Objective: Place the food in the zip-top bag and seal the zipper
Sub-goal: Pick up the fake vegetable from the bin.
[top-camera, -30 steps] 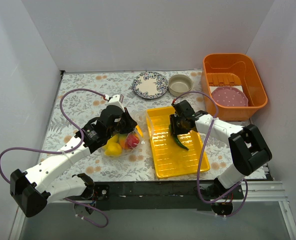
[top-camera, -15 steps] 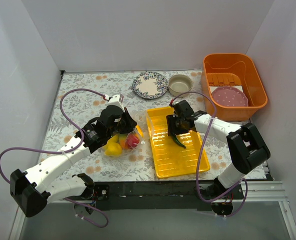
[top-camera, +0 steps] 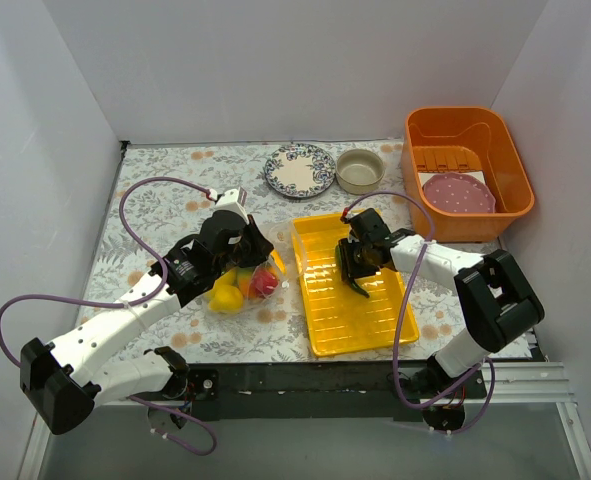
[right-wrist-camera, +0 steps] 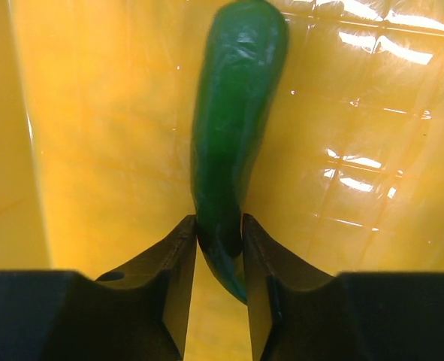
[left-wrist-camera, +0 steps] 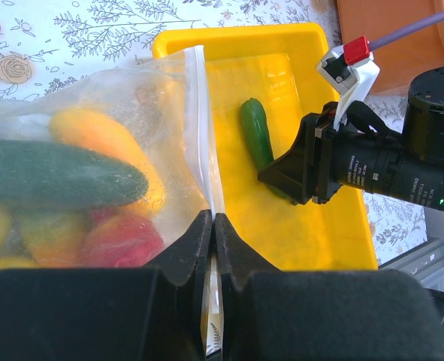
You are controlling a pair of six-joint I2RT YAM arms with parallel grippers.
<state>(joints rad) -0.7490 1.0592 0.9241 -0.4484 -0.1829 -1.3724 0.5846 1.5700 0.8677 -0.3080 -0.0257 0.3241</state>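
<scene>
Risk: the glossy green toy chili (right-wrist-camera: 233, 135) may slip
Your right gripper (right-wrist-camera: 218, 226) clamps only its tapered tail; your left gripper (left-wrist-camera: 213, 226) pinches the clear plastic bag (left-wrist-camera: 131, 94).

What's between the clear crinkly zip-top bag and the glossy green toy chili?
Only the yellow ribbed plastic tray's rim and bare floor, top view; the right gripper pinches the chili.

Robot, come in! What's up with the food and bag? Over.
Left fingers shut on zip-top bag at its zipper. Right fingers pinching green chili in yellow tray. Nothing seen in the way.
</scene>
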